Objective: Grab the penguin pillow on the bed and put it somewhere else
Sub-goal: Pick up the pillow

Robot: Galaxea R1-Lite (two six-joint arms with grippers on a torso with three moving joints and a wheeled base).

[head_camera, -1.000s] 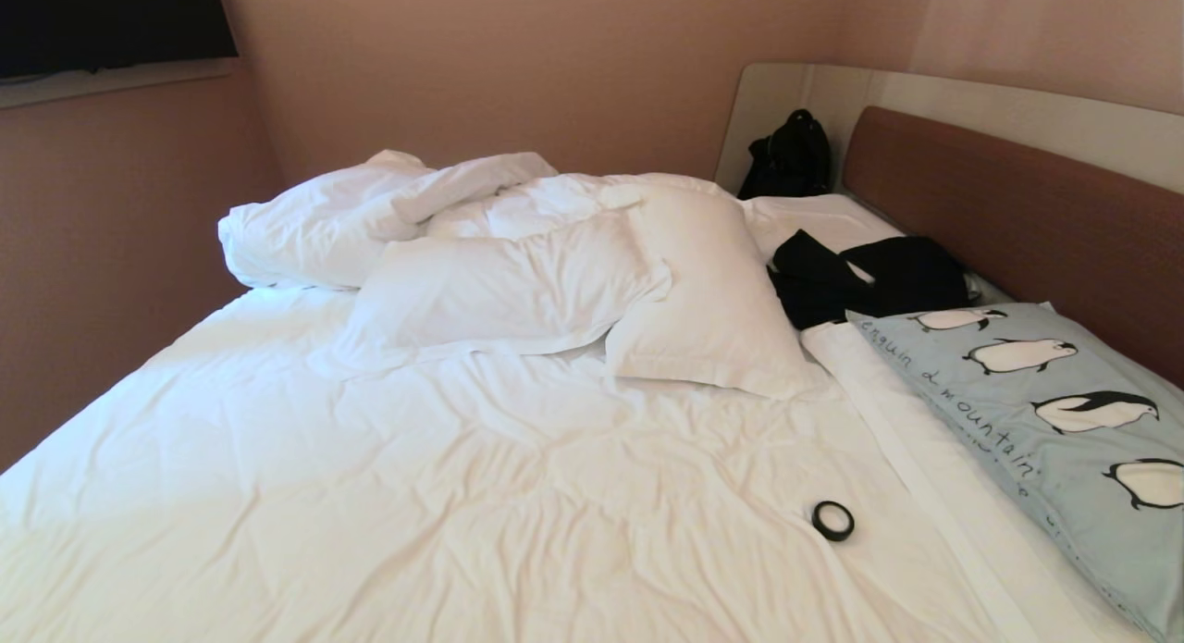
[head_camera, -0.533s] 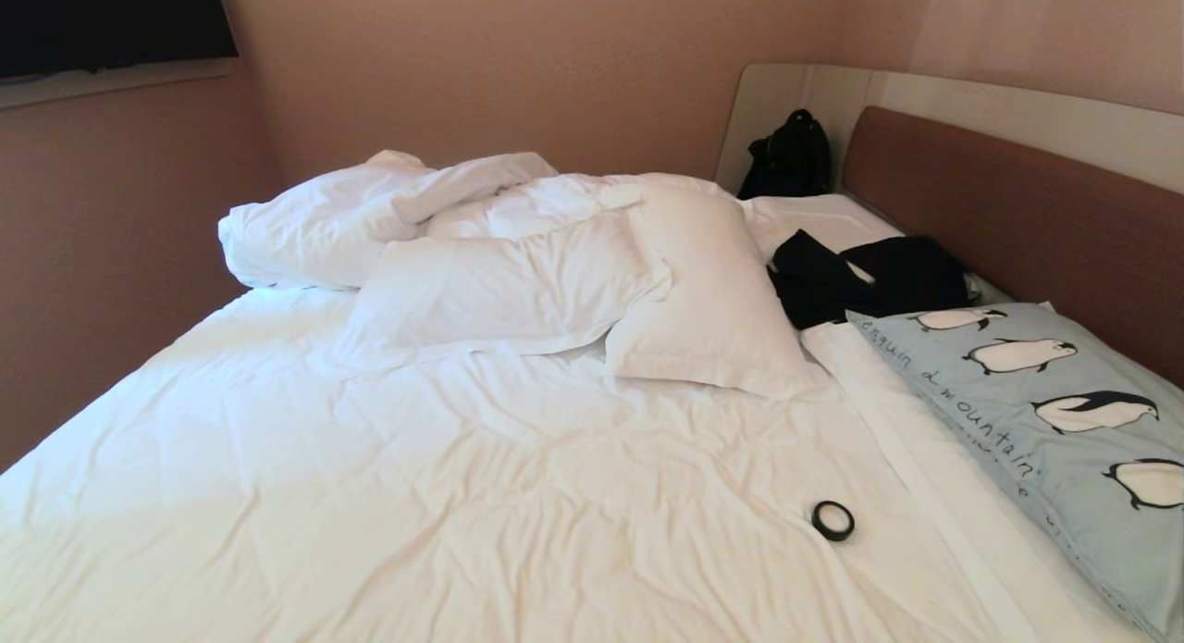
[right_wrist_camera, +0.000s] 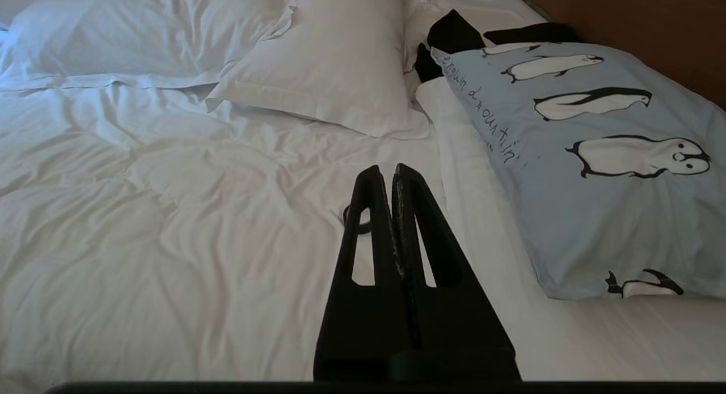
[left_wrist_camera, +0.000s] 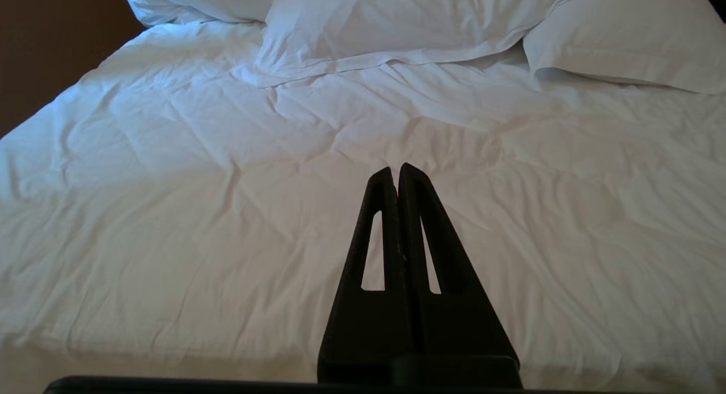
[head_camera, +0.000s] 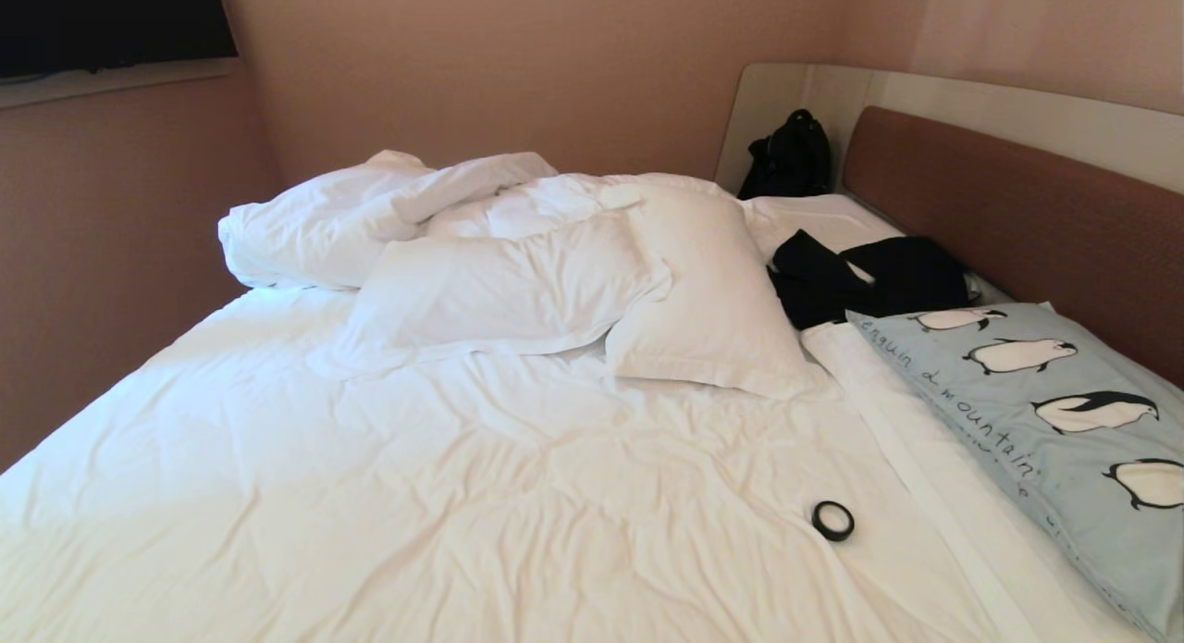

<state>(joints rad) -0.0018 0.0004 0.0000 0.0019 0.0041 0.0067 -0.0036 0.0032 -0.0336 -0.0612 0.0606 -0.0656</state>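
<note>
- Your right gripper [right_wrist_camera: 385, 170] is clenched on nothing above the bed [right_wrist_camera: 170, 212]; in the right wrist view the penguin pillow [right_wrist_camera: 590, 156] lies off to one side of its tips, by the headboard, and a black tape ring [right_wrist_camera: 356, 224] peeks out just behind them.
- Your left gripper [left_wrist_camera: 395, 170] is clenched too, over bare white duvet, with white pillows [left_wrist_camera: 397, 25] well ahead.
- In the head view neither gripper shows; black clothing [head_camera: 869, 278] lies beyond the penguin pillow [head_camera: 1054, 421].

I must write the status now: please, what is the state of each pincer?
Left pincer: closed, empty, above the bed.
Right pincer: closed, empty, near the penguin pillow.
</note>
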